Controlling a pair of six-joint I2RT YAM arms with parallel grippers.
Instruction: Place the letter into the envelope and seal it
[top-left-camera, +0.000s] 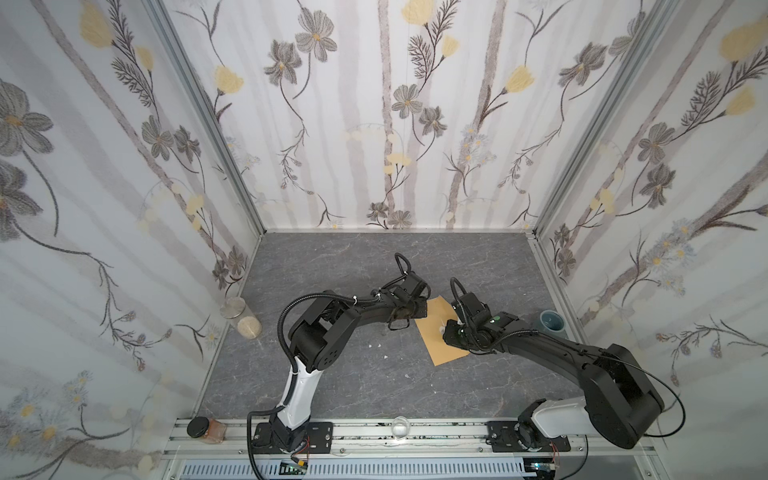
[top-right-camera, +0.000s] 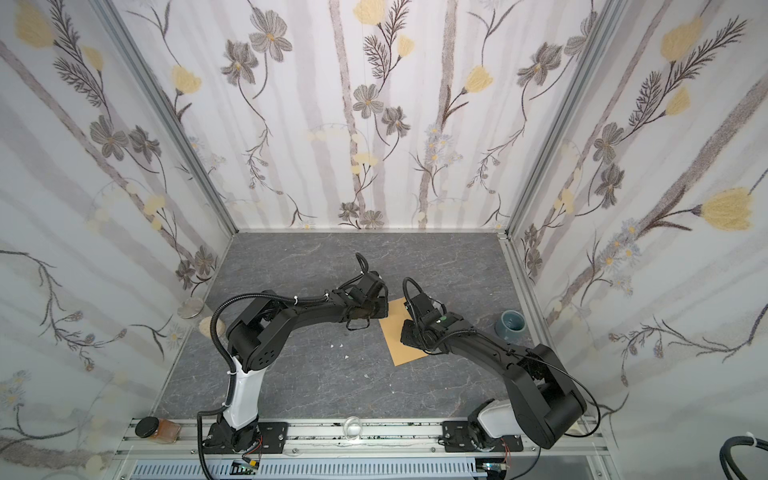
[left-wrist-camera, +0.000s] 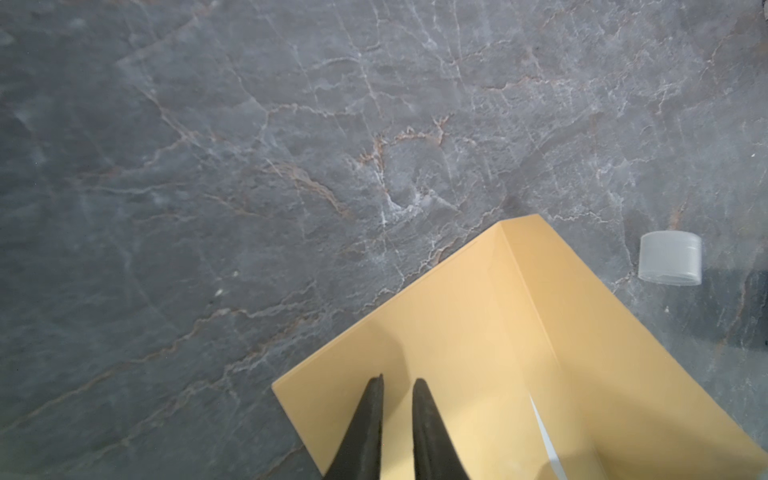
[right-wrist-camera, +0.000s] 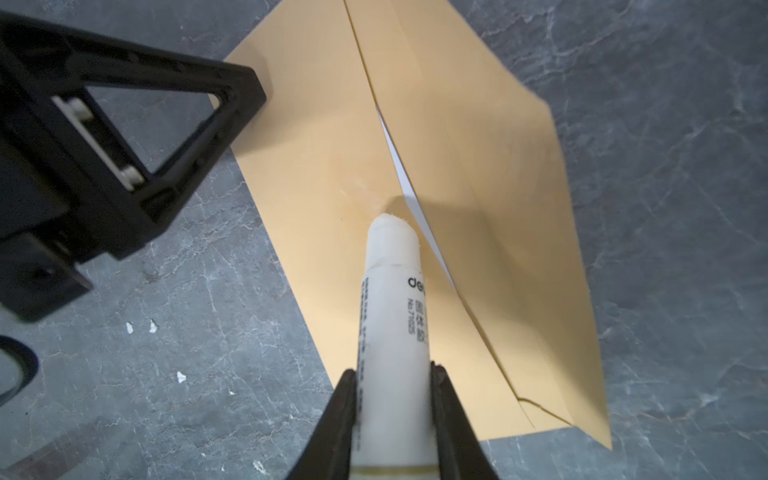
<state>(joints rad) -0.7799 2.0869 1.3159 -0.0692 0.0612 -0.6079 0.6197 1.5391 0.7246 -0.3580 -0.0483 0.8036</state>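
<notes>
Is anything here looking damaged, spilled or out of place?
Yes. Small white scraps lie scattered on the table beside the envelope, and the envelope has what looks like a short tear near one corner.

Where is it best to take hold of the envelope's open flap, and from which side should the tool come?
Probably the flap's free outer edge, approached from the side opposite the crease: it seems lifted slightly, while the envelope lies flat.

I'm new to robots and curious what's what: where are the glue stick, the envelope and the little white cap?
glue stick (right-wrist-camera: 392, 332): right wrist view, on its printed white barrel.
envelope (right-wrist-camera: 307, 137): right wrist view, on bare tan paper.
white cap (left-wrist-camera: 670, 258): left wrist view, on its side wall.
</notes>
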